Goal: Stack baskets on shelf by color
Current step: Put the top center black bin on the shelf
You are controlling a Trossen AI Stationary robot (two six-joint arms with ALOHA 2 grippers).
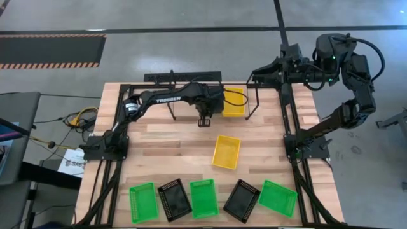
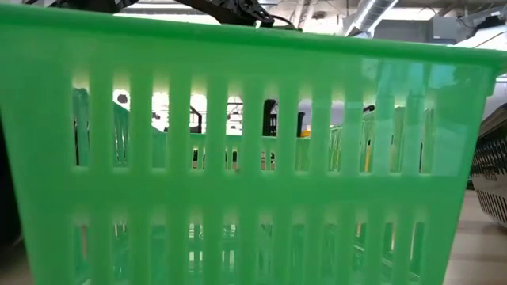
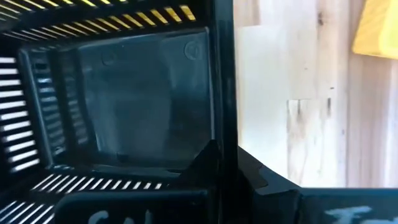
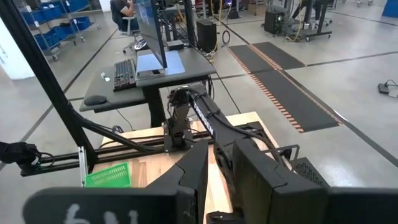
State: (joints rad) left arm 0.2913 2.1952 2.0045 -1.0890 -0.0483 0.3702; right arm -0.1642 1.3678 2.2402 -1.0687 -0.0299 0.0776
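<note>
Your left pincer (image 1: 205,121) is clamped on the rim of a black basket (image 3: 124,112), w/ the arm stretched over the shelf (image 1: 191,83) at the far side of the counter (image 1: 165,143). In the high view the arm hides that basket, so I can't tell if it's seated on the rack yet. One yellow basket (image 1: 234,102) sits in the shelf just right of the pincer; that's the neighbour to stay clear of. The right pincer (image 1: 254,73) is parked off the far right corner, part open, holding nothing. Next loose piece, the yellow basket on the counter (image 1: 226,152), lies nearer you than the left pincer, a bit right, long axis running roughly near-far, slightly tilted; the left arm is closer to it. Visible count: yellow 2, green 3, black 3 incl. the held one.
</note>
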